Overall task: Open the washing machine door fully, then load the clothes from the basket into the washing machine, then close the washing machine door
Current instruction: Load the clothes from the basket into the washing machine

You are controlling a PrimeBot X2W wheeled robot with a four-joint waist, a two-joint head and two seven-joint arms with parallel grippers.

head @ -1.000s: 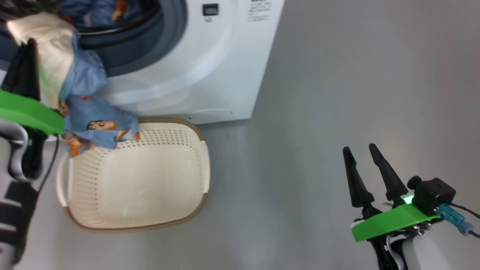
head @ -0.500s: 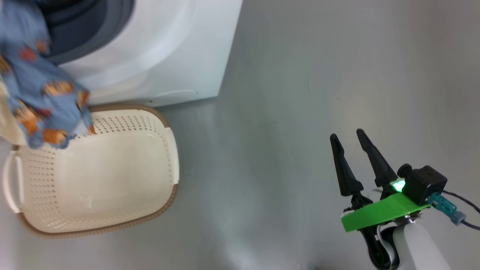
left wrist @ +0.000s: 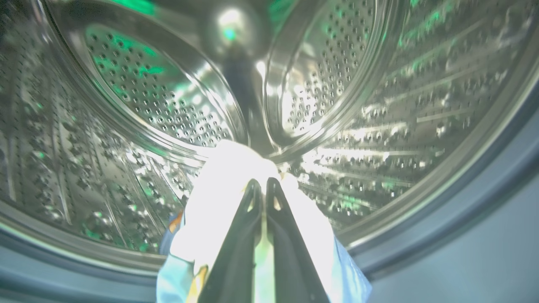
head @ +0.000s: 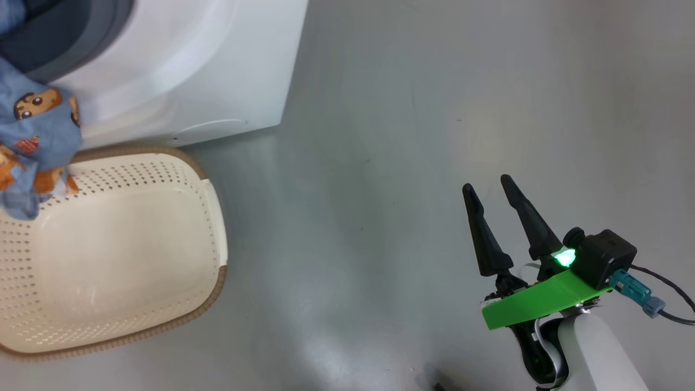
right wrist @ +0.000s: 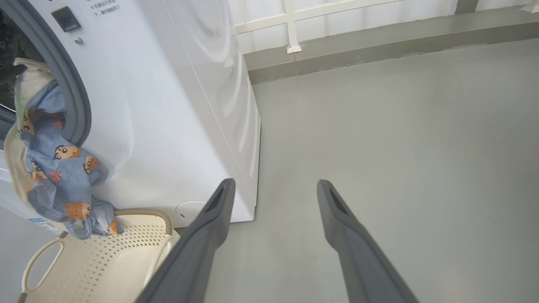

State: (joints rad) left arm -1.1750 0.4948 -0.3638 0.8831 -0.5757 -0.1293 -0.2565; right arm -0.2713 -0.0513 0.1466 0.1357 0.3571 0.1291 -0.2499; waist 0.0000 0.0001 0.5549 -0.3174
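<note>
My left gripper (left wrist: 262,185), clenched on the clothes (left wrist: 210,198), reaches into the drum (left wrist: 147,105) of the washing machine (right wrist: 168,105) so the bundle, trailing from the far-left opening down over the basket (head: 214,282), can drop inside; my right gripper (head: 486,182) waits spread and empty, near right.

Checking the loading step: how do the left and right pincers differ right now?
The left pincer is shut on the clothes; the right pincer is open and empty. The left points into the washing machine; the right hangs over the floor. Both are dark and tapered.
</note>
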